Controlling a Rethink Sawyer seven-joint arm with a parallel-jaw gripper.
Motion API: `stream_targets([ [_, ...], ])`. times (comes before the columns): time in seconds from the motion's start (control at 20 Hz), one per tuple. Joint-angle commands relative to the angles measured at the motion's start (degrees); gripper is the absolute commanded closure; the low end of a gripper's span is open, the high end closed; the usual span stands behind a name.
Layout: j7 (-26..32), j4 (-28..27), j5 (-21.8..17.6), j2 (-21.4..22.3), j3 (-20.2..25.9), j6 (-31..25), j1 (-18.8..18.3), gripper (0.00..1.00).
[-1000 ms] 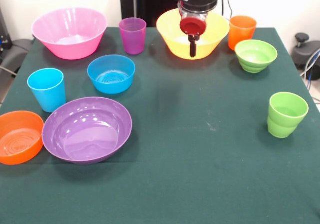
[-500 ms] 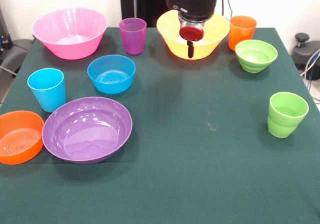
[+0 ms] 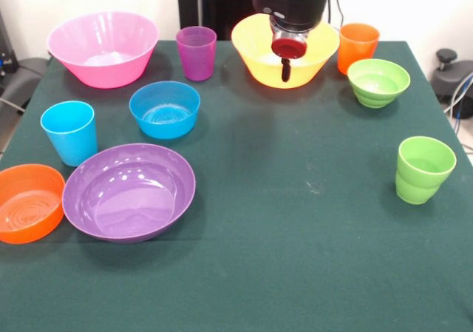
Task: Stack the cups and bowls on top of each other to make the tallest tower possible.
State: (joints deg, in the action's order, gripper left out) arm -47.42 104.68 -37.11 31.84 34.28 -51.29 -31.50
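Fingers (image 3: 285,71) prob. just over yellow-orange bowl (image 3: 255,47), empty.

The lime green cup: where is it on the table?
In the front view, the lime green cup stands alone near the right edge, below the small green bowl.

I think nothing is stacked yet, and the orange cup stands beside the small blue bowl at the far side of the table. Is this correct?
Not quite. The front view shows the orange cup beside the small green bowl, not the blue one; the small blue bowl sits toward the other side, near the purple cup. The rest holds: nothing is stacked yet.
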Motion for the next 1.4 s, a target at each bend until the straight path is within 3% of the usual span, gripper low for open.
stream_targets([
  [0.05,-0.2,-2.0,-5.4,-1.9,-3.4,-1.9,2.5,0.0],
  [0.75,-1.7,-4.1,-9.0,-6.3,-7.6,2.2,4.2,0.0],
  [1.4,-2.7,-4.7,-9.6,-7.3,-8.2,3.1,4.5,0.0],
])
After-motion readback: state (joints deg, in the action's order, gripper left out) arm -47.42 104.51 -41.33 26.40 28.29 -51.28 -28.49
